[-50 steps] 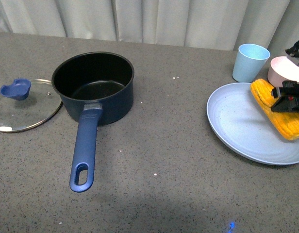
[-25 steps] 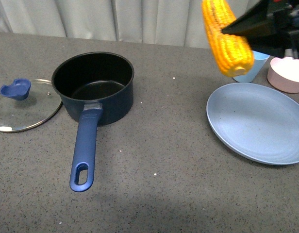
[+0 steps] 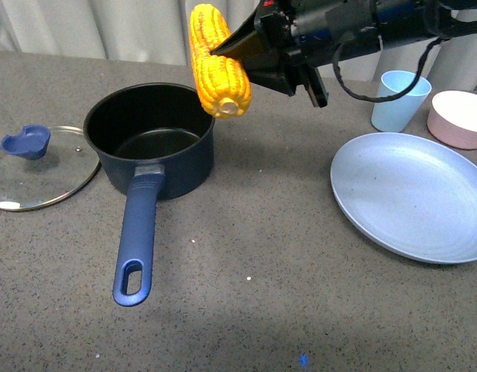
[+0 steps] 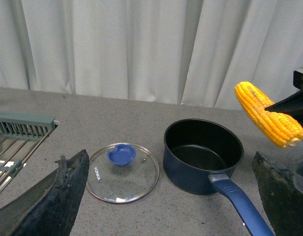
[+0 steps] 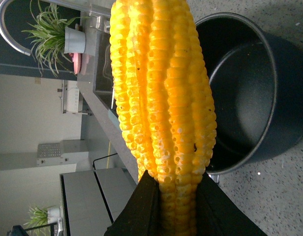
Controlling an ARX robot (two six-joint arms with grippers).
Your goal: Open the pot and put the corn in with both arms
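The yellow-orange tapered corn cob (image 3: 219, 66) hangs tilted, thick end down, above the rim of the open dark navy round saucepan (image 3: 180, 167), not yet inside. The black toothed right gripper (image 3: 229, 51) pinches it across its girth. The left gripper (image 4: 171, 153) is spread wide and empty. Judgement: the cob is stiff and fairly light. Its kernel rows give the teeth purchase, but the round section can pivot, so a mid-length hold suits best
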